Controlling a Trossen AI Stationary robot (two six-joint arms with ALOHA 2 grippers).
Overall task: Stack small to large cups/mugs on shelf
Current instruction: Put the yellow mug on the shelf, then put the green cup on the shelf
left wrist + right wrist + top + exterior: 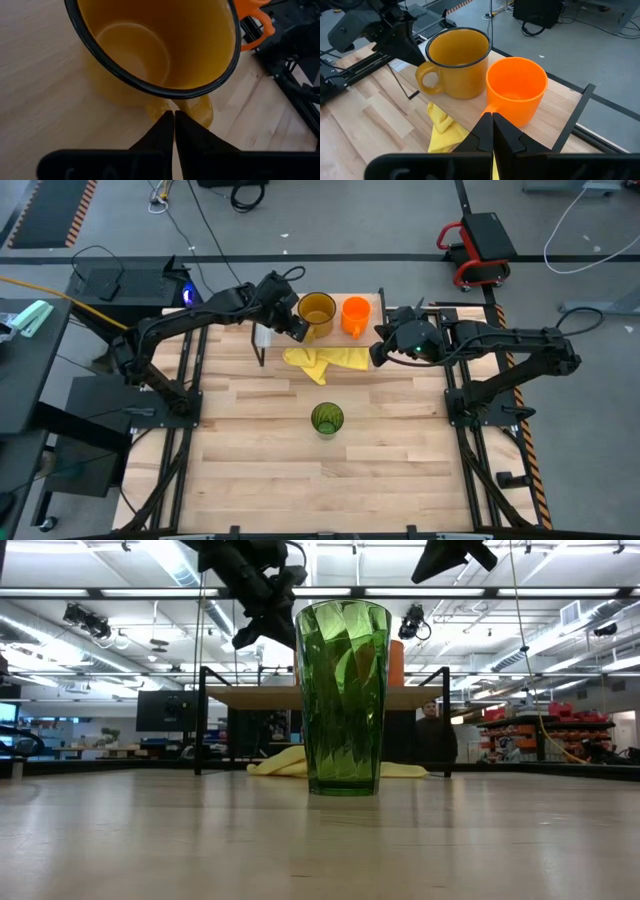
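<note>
Nesting comes next (both mugs already shelved): we poise the right gripper (492, 116), pressed together, to the right of the orange mug (516, 91) to grasp its handle, with the left gripper (174, 114) likewise closed beside the yellow mug (155, 45).

Both arms are dark, near-black, built of slim tubular links joined by bulkier rounded joints, with black cables looping along them. Each hand (173, 131) ends in two tapered, matte black fingers (506, 135).

Overhead cam looks straight down; low cam sits close in front of the green cup (345, 698); both wrist cams share the yellow mug (457, 62).
</note>
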